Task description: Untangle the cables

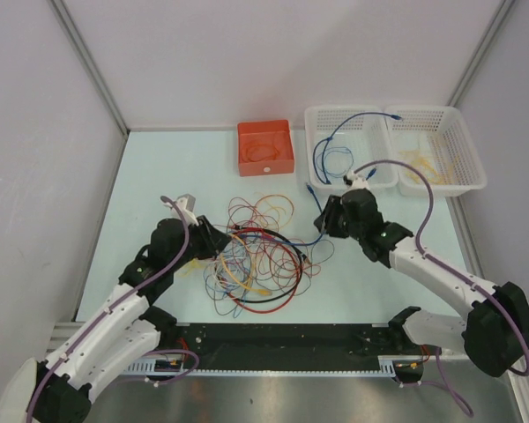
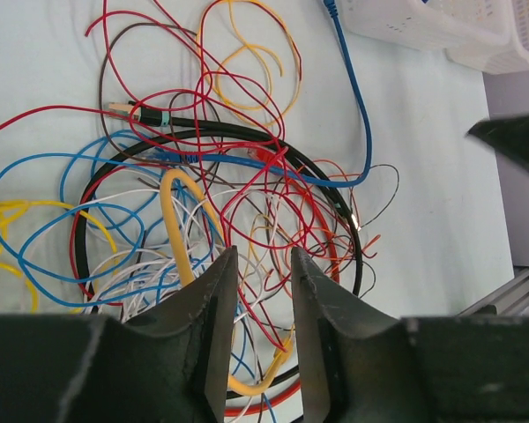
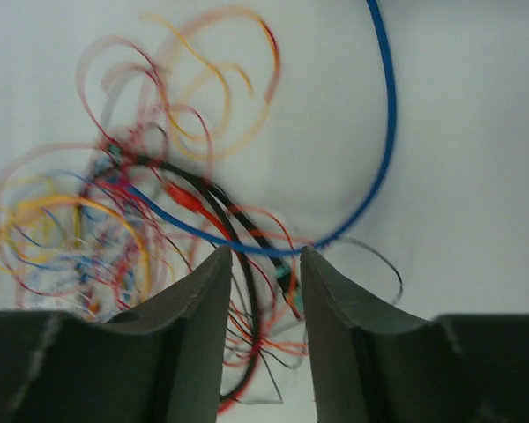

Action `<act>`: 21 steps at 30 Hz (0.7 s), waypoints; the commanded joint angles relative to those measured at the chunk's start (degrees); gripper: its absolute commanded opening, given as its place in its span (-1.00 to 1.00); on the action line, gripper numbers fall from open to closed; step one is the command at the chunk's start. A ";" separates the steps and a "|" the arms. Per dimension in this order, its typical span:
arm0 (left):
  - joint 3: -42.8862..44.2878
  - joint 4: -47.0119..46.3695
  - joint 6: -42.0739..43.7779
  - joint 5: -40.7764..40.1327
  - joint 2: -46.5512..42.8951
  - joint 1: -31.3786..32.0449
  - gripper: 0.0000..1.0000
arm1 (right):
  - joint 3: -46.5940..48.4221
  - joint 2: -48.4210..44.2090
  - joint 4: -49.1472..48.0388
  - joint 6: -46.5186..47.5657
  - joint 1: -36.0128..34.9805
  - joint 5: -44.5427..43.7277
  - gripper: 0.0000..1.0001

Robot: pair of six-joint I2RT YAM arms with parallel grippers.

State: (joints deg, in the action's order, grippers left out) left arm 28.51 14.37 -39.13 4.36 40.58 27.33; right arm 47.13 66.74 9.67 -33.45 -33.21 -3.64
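Cables, thin and many-coloured, are seen through the gap of each pair of jaws. The left jaws are held apart with nothing gripped. A thick yellow cable and fine red strands are seen beneath the gap. The right jaws are likewise parted and empty, with a blue cable curving just past their tips; that view is blurred.

Beyond the jaws, the tangled heap is spread across the middle of the pale bench and ringed by a black cable. The blue cable is run from the heap toward a white basket, in which another blue one is coiled. A second basket and a red box are set along the far edge.

One risk is judged from here. If several crossed strands were pinched together, the whole heap could be dragged and its knots tightened.
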 commanded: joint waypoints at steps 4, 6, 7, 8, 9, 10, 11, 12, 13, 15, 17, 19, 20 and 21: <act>2.16 3.47 1.60 -2.95 -2.87 -0.44 -0.22 | -5.21 -1.36 0.35 1.81 -5.80 -2.34 0.28; 1.99 3.65 1.34 -2.78 -3.14 -0.44 -0.21 | -5.12 -0.30 -0.01 3.04 -7.38 -1.90 0.46; 1.90 3.56 1.25 -2.43 -3.05 -0.44 -0.20 | -4.86 0.58 0.34 2.61 -7.48 -1.90 0.48; 1.72 3.65 0.99 -2.51 -3.14 -0.44 -0.19 | -4.95 1.02 0.52 1.56 -7.74 -1.72 0.51; 1.64 3.65 0.90 -2.34 -3.22 -0.44 -0.19 | -4.86 1.72 0.78 1.11 -8.18 -1.81 0.53; 1.55 3.65 0.73 -2.34 -3.22 -0.44 -0.19 | -5.03 2.42 0.79 0.50 -8.45 -1.81 0.57; 1.20 3.56 0.38 -2.25 -3.31 -0.44 -0.18 | -5.03 4.34 0.70 -0.90 -8.54 -1.03 0.58; 0.93 3.47 0.38 -2.25 -3.49 -0.44 -0.18 | -5.12 5.23 -0.17 -1.52 -8.54 -0.58 0.58; 0.76 3.21 0.20 -2.16 -3.49 -0.44 -0.18 | -5.04 6.11 -0.96 -1.79 -8.62 -0.06 0.57; 0.75 3.38 0.11 -2.08 -3.49 -0.44 -0.18 | -5.12 7.79 -3.41 -0.83 -9.24 -0.66 0.51; 1.37 4.08 0.64 -2.42 -3.40 -0.44 -0.18 | -5.04 8.32 -5.01 1.28 -10.29 -3.39 0.47; 1.81 4.96 1.16 -2.60 -3.40 -0.44 -0.17 | -4.42 9.37 -6.51 4.35 -10.30 -4.36 0.44; 2.07 5.23 1.51 -2.78 -3.66 -0.44 -0.17 | -3.90 9.98 -6.59 5.40 -10.21 -5.23 0.43; 2.16 5.49 1.69 -3.21 -3.75 -0.44 -0.17 | -2.07 11.82 -6.25 6.63 -10.21 -5.93 0.42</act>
State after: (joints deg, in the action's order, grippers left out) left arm 28.53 18.65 -38.83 2.55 37.71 27.33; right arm 40.56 75.90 7.90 -31.83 -43.07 -5.61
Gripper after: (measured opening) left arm 0.413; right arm 0.719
